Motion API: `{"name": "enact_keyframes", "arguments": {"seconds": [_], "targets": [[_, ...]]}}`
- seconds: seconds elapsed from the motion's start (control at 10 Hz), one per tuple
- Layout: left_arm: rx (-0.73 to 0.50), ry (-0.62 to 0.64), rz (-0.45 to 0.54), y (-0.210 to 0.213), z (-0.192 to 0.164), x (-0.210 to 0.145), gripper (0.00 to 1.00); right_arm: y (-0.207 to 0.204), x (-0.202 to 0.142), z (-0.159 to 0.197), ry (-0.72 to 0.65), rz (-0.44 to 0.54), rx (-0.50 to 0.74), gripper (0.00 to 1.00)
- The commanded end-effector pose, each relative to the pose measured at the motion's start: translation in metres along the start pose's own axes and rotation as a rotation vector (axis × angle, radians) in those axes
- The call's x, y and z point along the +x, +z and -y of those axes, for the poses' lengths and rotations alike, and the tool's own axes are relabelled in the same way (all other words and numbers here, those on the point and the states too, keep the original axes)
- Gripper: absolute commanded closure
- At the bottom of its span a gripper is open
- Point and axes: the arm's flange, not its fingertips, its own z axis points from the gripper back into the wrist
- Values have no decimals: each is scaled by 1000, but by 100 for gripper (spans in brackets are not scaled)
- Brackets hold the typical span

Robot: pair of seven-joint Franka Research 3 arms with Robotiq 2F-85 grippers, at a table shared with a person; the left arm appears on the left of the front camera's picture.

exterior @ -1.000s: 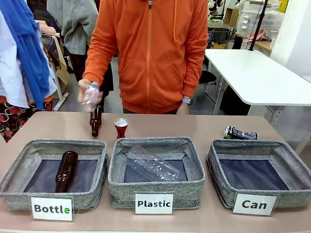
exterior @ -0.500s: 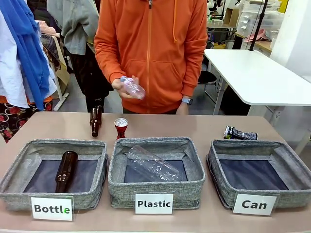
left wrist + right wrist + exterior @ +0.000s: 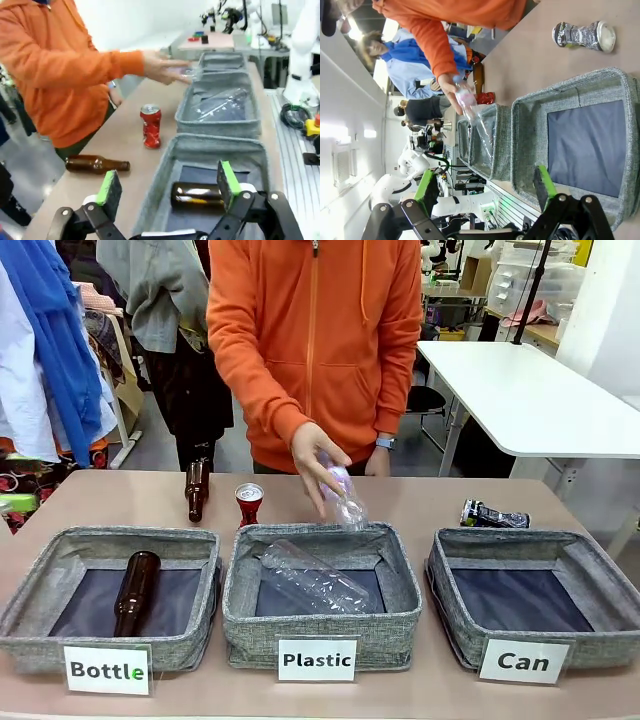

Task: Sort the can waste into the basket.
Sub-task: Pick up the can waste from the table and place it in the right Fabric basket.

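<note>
Lying just behind the Can basket [image 3: 520, 538], the crushed can [image 3: 494, 514] looks light and thin-walled, best pinched across its middle, the red can [image 3: 249, 504] stands well to that basket's left, and the left gripper [image 3: 169, 181] and right gripper [image 3: 485, 184] gape empty.

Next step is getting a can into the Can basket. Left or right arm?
Right, probably. The right gripper, fingers open, looks straight over the Can basket with the crushed can just beyond it. The left gripper is left of the Bottle bin, two bins away.
</note>
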Motion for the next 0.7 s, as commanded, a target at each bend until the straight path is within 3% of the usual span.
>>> {"name": "enact_keyframes", "arguments": {"seconds": [0.0,0.3,0.4,0.6], "targets": [[-13,-2,-53,-47,-40,8,0,0,2,-1,20,17,24,0],[-24,-63,-137,-140,-63,31,0,0,2,-1,20,17,24,0],[-32,-77,-171,-149,-67,35,0,0,2,-1,20,17,24,0],[-69,-39,-87,-85,-63,31,0,0,2,-1,20,17,24,0]]}}
